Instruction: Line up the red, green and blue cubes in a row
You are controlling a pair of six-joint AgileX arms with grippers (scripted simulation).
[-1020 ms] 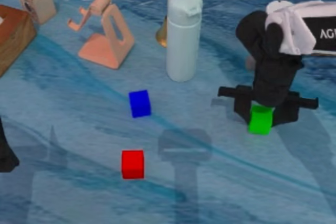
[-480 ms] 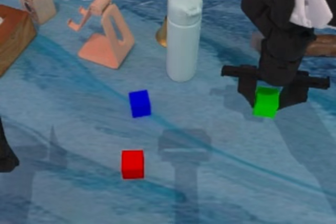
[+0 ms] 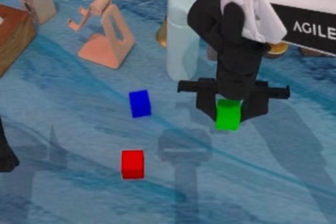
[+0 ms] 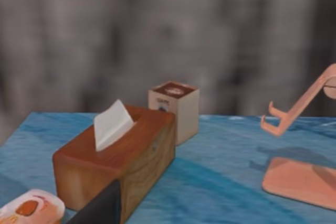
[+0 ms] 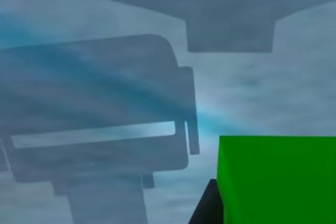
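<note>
My right gripper (image 3: pixel 229 113) hangs above the table's middle right, shut on the green cube (image 3: pixel 228 115), which is lifted off the surface. In the right wrist view the green cube (image 5: pixel 278 179) fills the corner beside a dark finger (image 5: pixel 207 208). The blue cube (image 3: pixel 139 103) rests on the table left of it, and the red cube (image 3: pixel 132 164) lies nearer the front, below the blue one. My left arm (image 3: pixel 6 153) is parked at the left edge; one dark finger is visible in the left wrist view.
A white bottle (image 3: pixel 181 35) stands behind the right gripper. A pink phone stand (image 3: pixel 105 32), a wooden tissue box (image 3: pixel 13 32) and a beige box with a brown top (image 3: pixel 35 1) occupy the back left. A brass bell (image 3: pixel 167 24) sits behind the bottle.
The right gripper carried the green cube up off the table, then leftward toward the middle. The blue and red cubes and the left arm stayed still.
</note>
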